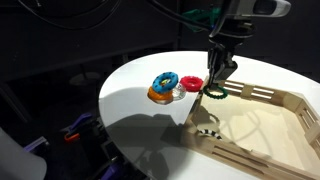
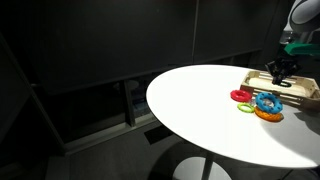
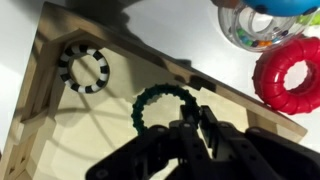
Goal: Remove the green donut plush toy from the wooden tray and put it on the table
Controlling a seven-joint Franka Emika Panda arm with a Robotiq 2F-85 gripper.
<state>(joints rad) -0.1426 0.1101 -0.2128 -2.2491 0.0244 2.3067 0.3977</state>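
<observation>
So far, about half of the job looks done. The gripper [image 1: 219, 78] has its 2 fingers pressed together on the edge of the green donut plush toy [image 3: 163, 90]. In an exterior view the toy [image 1: 215, 94] hangs from the fingertips, clear of the floor of the wooden tray [image 1: 262, 93] and about over the tray's corner wall. Whether it is past the wall or only above it, I cannot tell for sure. What is left, in my judgement, is to carry the toy over the wall, lower it onto a bare part of the table [image 1: 130, 100], and let go.

The toy is a thin dark-green ring with a knobbly, fuzzy outline and a wide hole. It seems soft and light, so it may swing or fold in the pinch. The tray is of pale, smooth wood, shallow, with raised sides cut by slots. In its corner lies 1 ring with black and white stripes [image 3: 85, 68]. On the white, smooth, round table, just outside the tray, lie a thicker red ring [image 3: 292, 75] with a ribbed surface and an orange donut with a blue one on top, so the free place is beside them.
</observation>
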